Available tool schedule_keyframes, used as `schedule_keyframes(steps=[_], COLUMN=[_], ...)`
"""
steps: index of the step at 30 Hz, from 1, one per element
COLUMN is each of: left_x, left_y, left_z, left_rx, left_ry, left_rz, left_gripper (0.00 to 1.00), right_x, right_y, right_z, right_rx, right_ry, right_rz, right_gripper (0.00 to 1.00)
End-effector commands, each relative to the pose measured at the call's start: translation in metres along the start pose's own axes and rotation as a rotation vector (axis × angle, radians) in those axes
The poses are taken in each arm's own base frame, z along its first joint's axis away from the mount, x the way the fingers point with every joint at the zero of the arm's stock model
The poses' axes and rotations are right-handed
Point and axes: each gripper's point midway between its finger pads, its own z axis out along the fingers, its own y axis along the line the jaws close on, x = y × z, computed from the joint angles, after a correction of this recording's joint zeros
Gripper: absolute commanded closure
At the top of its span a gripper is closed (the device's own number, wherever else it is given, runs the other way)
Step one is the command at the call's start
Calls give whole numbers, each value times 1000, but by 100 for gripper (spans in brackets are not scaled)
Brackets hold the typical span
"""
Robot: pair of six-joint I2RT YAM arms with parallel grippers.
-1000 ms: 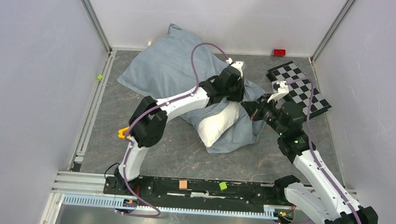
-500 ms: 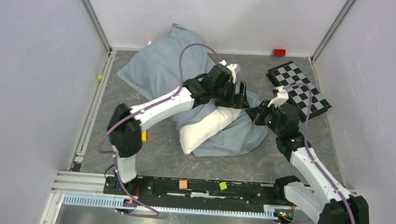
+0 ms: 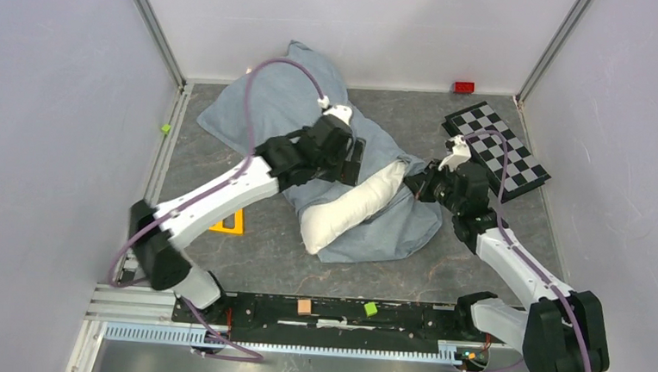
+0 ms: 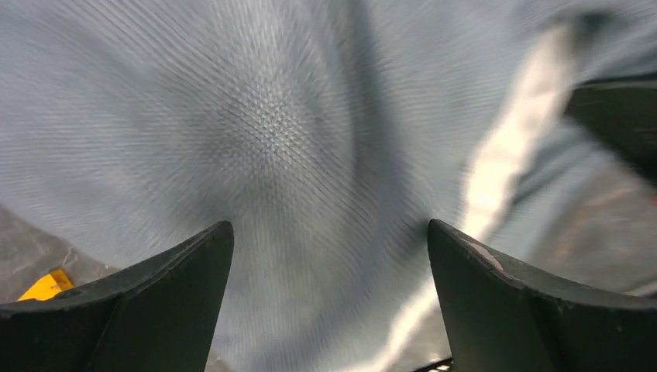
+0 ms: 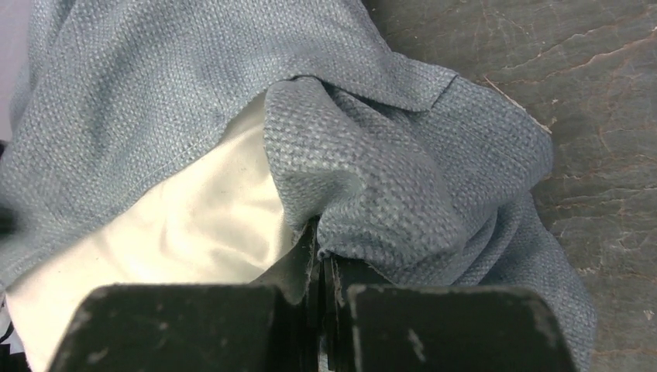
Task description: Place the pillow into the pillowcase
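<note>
The white pillow (image 3: pixel 350 209) lies partly inside the blue-grey pillowcase (image 3: pixel 265 113) in the middle of the floor, its near end sticking out of the cloth's mouth. My left gripper (image 3: pixel 350 161) hovers open over the pillowcase just left of the pillow; in the left wrist view its fingers (image 4: pixel 155 302) stand wide apart over blurred blue cloth (image 4: pixel 294 139), holding nothing. My right gripper (image 3: pixel 422 181) is shut on the pillowcase's hem (image 5: pixel 341 225) at the mouth, with the pillow (image 5: pixel 194 225) showing beside it.
A black-and-white checkered board (image 3: pixel 496 144) lies at the back right, close to the right arm. A red block (image 3: pixel 464 86) sits by the back wall, a green one (image 3: pixel 165 128) at the left rail, an orange piece (image 3: pixel 224 223) on the floor near the left arm.
My left gripper opened, letting go of the cloth, and swung left and up over the pillowcase. The pillow's exposed end slid left and lies longer. The right gripper kept its hold, shifting lower.
</note>
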Motion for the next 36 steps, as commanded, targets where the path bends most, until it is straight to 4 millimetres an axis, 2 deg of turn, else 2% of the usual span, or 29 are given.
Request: schedule_keyframes(steps=[1,3,4,5,8,10,12,16,19,22,24,27,29,30,33,35,36], left_x=[75,89,93,95,88,82,73,67,59,51,45,42,39,38,34,31,31], left_y=[30,22,17,11,-23,-38,-31,14,47,53,48,43,40,39,37,36,35], left_z=[60,74,77,77,62,51,49,75,101,118,123,128,131,131,131,131,131], left_rx=[-134,-109,-91,-76,-4,5,-45,-123,-146,-120,-106,-91,-79,-77,-70,-64,-62], left_ry=[249,290,302,310,266,239,211,234,236,241,235,228,225,224,215,211,212], left_rz=[135,117,99,83,80,85,79,-48,-188,-268,-276,-294,-303,-304,-310,-311,-312], left_gripper=[0,4,14,28,68,83,95,98,98,98,98,98,98,98,98,98,98], right_x=[-38,-39,-39,-40,-39,-37,-35,-39,-45,-52,-58,-62,-56,-50,-29,-14,-9], right_y=[24,26,28,32,49,65,77,78,59,30,13,4,11,15,39,51,59], right_z=[8,17,24,31,62,83,100,113,112,95,79,51,35,27,13,9,8], right_rx=[-83,-94,-104,-121,-157,-181,-199,-178,-65,77,175,254,249,239,186,145,125], right_ry=[-82,-70,-59,-49,-4,20,39,53,80,108,114,105,88,83,53,37,29], right_rz=[-28,-35,-40,-47,-78,-99,-103,-120,-184,-223,-251,-275,-259,-248,-204,-162,-146], right_gripper=[100,100,100,100,100,100,100,100,100,98,82,55,49,50,57,65,66])
